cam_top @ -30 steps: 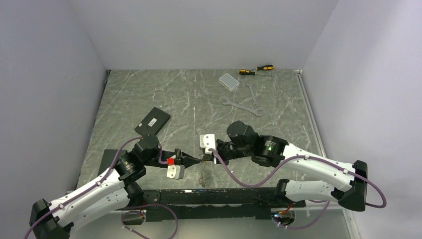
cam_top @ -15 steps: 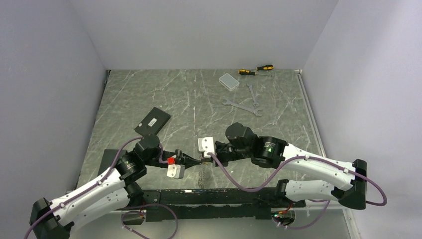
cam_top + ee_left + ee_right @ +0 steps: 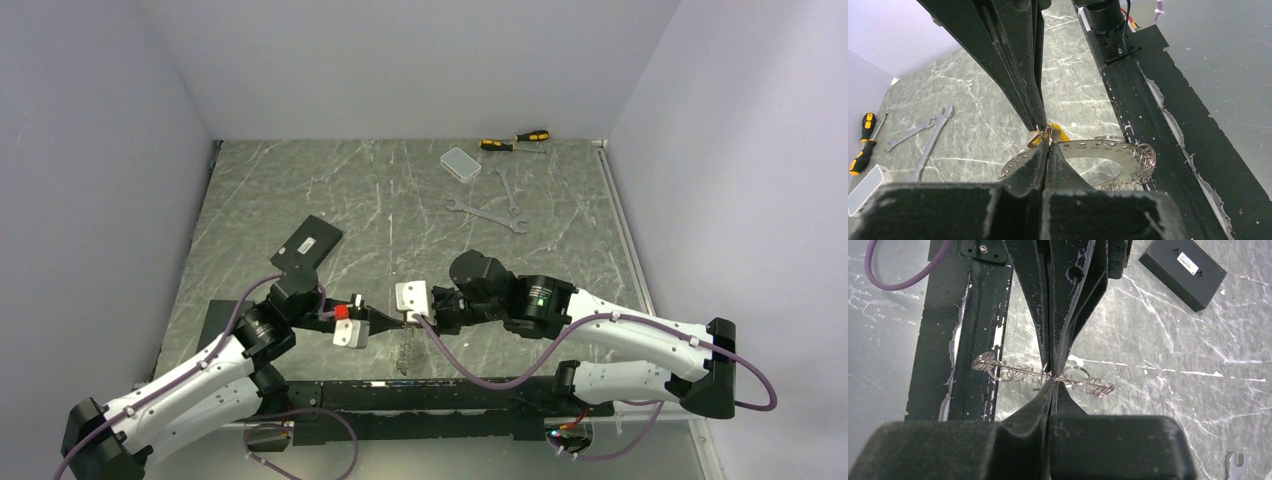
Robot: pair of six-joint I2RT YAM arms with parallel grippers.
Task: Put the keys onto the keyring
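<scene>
My two grippers meet tip to tip high over the table's near middle. The left gripper (image 3: 397, 321) (image 3: 1048, 146) is shut on the rim of the keyring (image 3: 1108, 150), a flat metal ring with numbered holes and small wire rings. The keyring hangs below the tips (image 3: 402, 347) and shows edge-on in the right wrist view (image 3: 1008, 371). The right gripper (image 3: 412, 320) (image 3: 1052, 382) is shut at the same spot. A key with a yellow head (image 3: 1061, 134) sits at its fingertips (image 3: 1035, 117). Other keys are not clear to see.
A black box (image 3: 306, 243) lies left of centre. At the back right are a clear plastic box (image 3: 460, 163), two yellow-and-black screwdrivers (image 3: 515, 141) and silver wrenches (image 3: 487, 214). A black rail (image 3: 420, 395) runs along the near edge, just below the hanging keyring.
Both grippers, still joined at the tips, have stayed almost in place with the keyring. Both have stayed shut.
</scene>
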